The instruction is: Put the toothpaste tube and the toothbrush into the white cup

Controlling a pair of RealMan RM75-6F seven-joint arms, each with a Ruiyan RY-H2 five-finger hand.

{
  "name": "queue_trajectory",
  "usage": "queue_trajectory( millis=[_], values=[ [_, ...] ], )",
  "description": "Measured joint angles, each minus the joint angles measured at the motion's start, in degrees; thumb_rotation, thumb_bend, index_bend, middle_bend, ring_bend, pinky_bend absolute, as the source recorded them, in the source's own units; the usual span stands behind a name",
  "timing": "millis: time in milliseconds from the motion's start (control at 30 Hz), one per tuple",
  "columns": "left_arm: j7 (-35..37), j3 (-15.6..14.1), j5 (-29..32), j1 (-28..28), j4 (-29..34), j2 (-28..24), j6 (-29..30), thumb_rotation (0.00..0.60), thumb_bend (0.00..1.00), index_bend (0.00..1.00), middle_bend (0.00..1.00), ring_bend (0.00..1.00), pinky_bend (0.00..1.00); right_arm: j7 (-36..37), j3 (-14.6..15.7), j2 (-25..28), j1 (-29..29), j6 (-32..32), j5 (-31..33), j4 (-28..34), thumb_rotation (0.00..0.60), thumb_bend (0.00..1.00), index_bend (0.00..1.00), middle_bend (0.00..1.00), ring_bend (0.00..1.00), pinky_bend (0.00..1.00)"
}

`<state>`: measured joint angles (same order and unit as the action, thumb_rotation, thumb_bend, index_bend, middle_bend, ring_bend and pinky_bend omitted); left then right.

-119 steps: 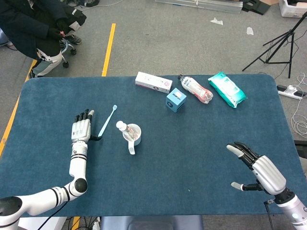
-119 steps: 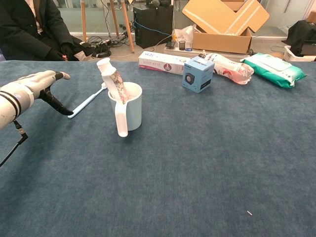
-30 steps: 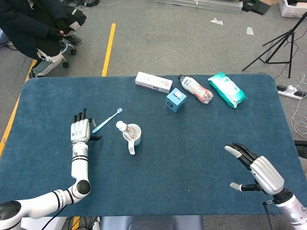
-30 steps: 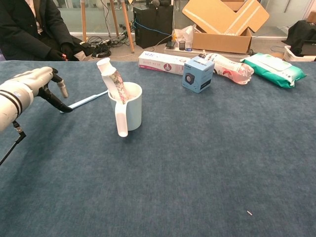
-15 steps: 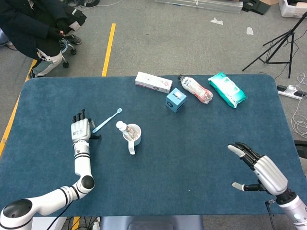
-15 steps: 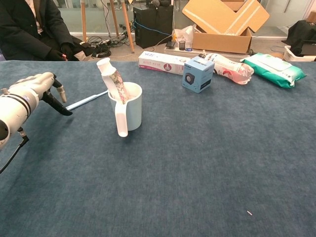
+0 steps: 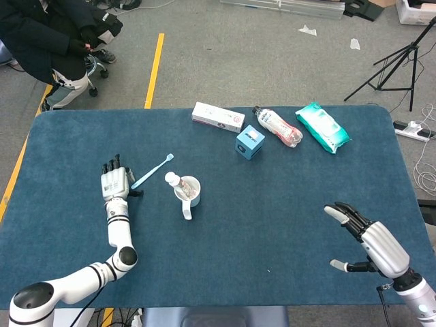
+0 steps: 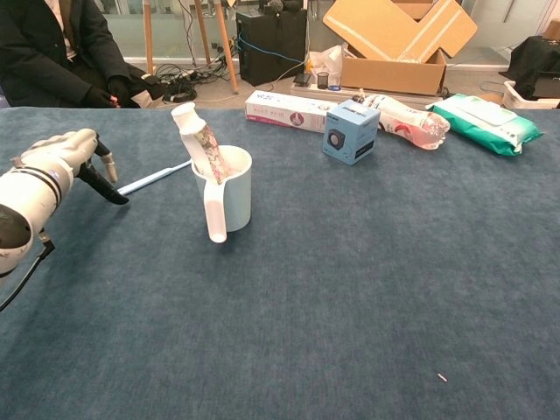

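toothpaste tube (image 8: pixel 199 138) is in the cup (image 8: pixel 229 198); left hand (image 7: pixel 115 183), fingers apart and empty, must grasp the toothbrush (image 7: pixel 152 169) beside it.

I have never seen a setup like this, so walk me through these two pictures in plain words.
It is a two-armed robot with humanlike hands at a blue table. One picture looks down from its head, the other forward from its chest. The toothpaste tube already stands in the white cup. The left hand is at the handle end of the toothbrush; whether it grips it is unclear. The right hand is open and holds nothing. Along the far edge lie a box, a blue cube, a bottle and a wipes pack.
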<state>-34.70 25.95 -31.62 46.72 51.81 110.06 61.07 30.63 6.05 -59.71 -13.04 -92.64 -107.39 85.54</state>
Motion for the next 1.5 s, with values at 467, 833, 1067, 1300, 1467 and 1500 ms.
queue_trajectory(
  millis=[467,833,1067,1300,1467,1500],
  values=[
    [2.42,-0.43,-5.32,1.09,-8.61,3.41,0.44,0.6,0.06,0.57,0.0,0.0,0.0,0.16,0.08,0.02,0.02,-0.14,-0.26,-0.13,0.6,0.01,0.02,0.15,0.09,0.4],
    [3.21,0.18,-7.14,0.23,-7.72,3.64,-0.3,0.6,0.06,0.56,0.0,0.0,0.0,-0.19,0.14,-0.09,-0.02,0.07,-0.34,-0.03,0.6,0.01,0.02,0.15,0.09,0.4],
    [2.16,0.44,-7.28,0.14,-8.68,3.85,-0.74,0.6,0.06,0.56,0.0,0.0,0.0,0.07,0.13,0.01,0.0,-0.02,-0.25,-0.04,0.6,0.01,0.02,0.15,0.09,0.4],
    [2.06,1.26,-7.08,0.76,-12.74,5.03,-1.95,0.6,0.06,0.56,0.0,0.0,0.0,0.76,0.08,0.17,0.12,-0.55,-0.22,-0.31,0.6,0.01,0.02,0.15,0.09,0.4],
    [2.54,1.59,-7.77,1.41,-16.92,6.38,-2.31,0.6,0.06,0.56,0.0,0.0,0.0,1.12,0.02,0.21,0.2,-0.76,-0.12,-0.46,0.6,0.01,0.02,0.15,0.09,0.4],
    [2.9,1.67,-8.02,1.53,-17.67,6.66,-2.28,0.6,0.06,0.56,0.0,0.0,0.0,1.13,0.02,0.22,0.18,-0.72,-0.12,-0.47,0.6,0.01,0.02,0.15,0.09,0.4]
  ],
)
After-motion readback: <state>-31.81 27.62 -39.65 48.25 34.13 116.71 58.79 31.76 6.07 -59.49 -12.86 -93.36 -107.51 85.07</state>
